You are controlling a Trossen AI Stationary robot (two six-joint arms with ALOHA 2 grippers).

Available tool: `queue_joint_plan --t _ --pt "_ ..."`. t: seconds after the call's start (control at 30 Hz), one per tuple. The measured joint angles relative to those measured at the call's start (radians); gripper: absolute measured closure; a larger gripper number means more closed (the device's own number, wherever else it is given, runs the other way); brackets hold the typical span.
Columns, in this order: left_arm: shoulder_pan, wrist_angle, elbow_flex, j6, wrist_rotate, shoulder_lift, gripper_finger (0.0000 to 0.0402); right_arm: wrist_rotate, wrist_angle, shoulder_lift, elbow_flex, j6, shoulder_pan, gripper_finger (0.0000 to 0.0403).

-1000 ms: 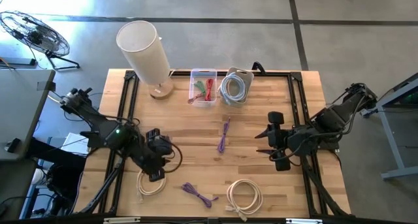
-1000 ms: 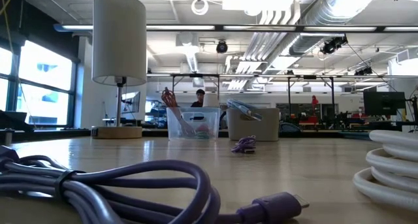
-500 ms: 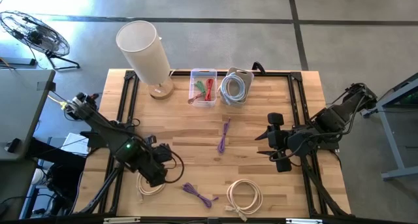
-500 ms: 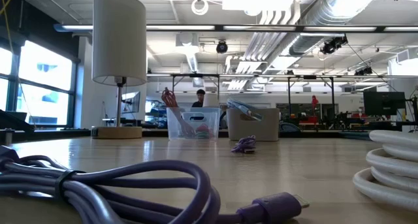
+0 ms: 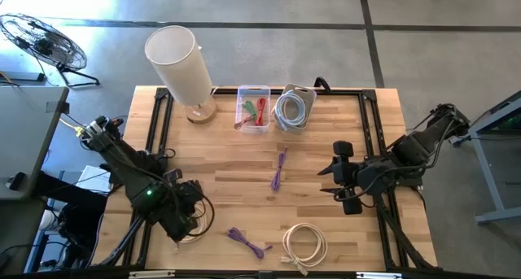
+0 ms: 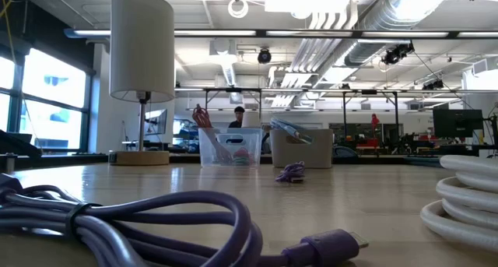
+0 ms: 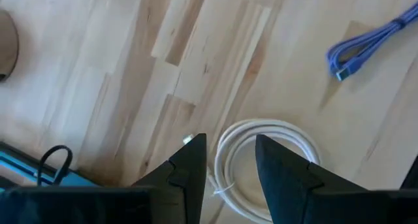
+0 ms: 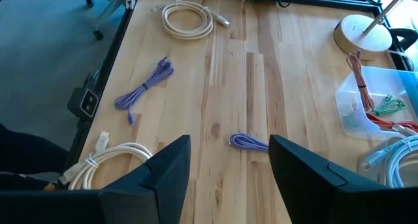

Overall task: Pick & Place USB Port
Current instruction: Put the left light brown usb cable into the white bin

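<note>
Several coiled USB cables lie flat on the wooden table. A white coil (image 7: pixel 264 155) near the table's near left corner is under my left gripper (image 5: pixel 184 223). That gripper (image 7: pixel 228 142) is open and points down, with one arc of the coil showing between its fingers. A purple cable (image 5: pixel 248 242) lies just to the right of it, and another white coil (image 5: pixel 304 245) lies farther right. A second purple cable (image 5: pixel 279 169) is at mid-table. My right gripper (image 5: pixel 326 179) waits open at the table's right side.
At the far edge stand a lamp (image 5: pixel 181 63), a clear bin (image 5: pixel 253 108) holding red and green cables, and a grey bin (image 5: pixel 293 108) holding a pale cable. Black frame rails run along the table's left and right sides. Bare wood lies between the two arms.
My left gripper has moved toward the table's near edge and slightly left, coming over the white coil, which it now mostly covers in the high view. The cables have not moved.
</note>
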Motion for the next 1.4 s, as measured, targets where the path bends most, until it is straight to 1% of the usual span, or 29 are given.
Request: queue_joint_plan --t 0.1,0.2,0.37,0.43,0.6,0.7,0.87,1.03,1.17,1.23,1.3,1.4 --pt "-0.024 0.004 0.000 0.001 0.013 0.000 0.0275 -0.001 0.001 0.005 0.000 0.003 0.000 0.0203" --pt "-0.045 0.014 0.000 -0.009 0.049 0.000 0.0275 0.000 0.001 0.010 0.000 0.002 0.000 0.0203" --pt "-0.061 0.078 0.000 -0.020 0.166 0.000 0.0275 0.002 0.018 0.018 -0.001 0.003 0.000 0.0203" --pt "-0.067 0.097 0.000 -0.019 0.188 0.000 0.0275 0.005 0.040 0.019 -0.001 0.003 -0.002 0.0203" --pt "-0.068 0.159 0.000 0.030 0.188 0.000 0.0275 0.006 0.075 0.020 -0.001 0.002 -0.003 0.0203" --pt "-0.068 0.156 -0.007 0.065 0.191 0.000 0.0275 0.043 0.099 0.020 -0.001 0.006 -0.003 0.0203" --pt "-0.067 0.155 -0.059 0.109 0.263 0.001 0.0275 0.053 0.167 0.021 -0.001 0.021 -0.003 0.0203" --pt "-0.081 0.199 -0.115 0.106 0.270 0.001 0.0275 0.046 0.232 0.023 -0.001 0.051 -0.002 0.0203" --pt "-0.080 0.251 -0.159 0.105 0.351 0.001 0.0275 0.013 0.243 0.039 -0.001 0.082 0.003 0.0203" --pt "-0.080 0.270 -0.172 0.103 0.372 0.001 0.0275 0.004 0.243 0.052 -0.001 0.095 0.007 0.0203" --pt "-0.080 0.293 -0.180 0.104 0.364 0.001 0.0275 -0.007 0.243 0.064 -0.001 0.099 0.010 0.0203" --pt "-0.080 0.284 -0.181 0.103 0.346 0.001 0.0275 -0.022 0.243 0.082 -0.001 0.102 0.018 0.0203"
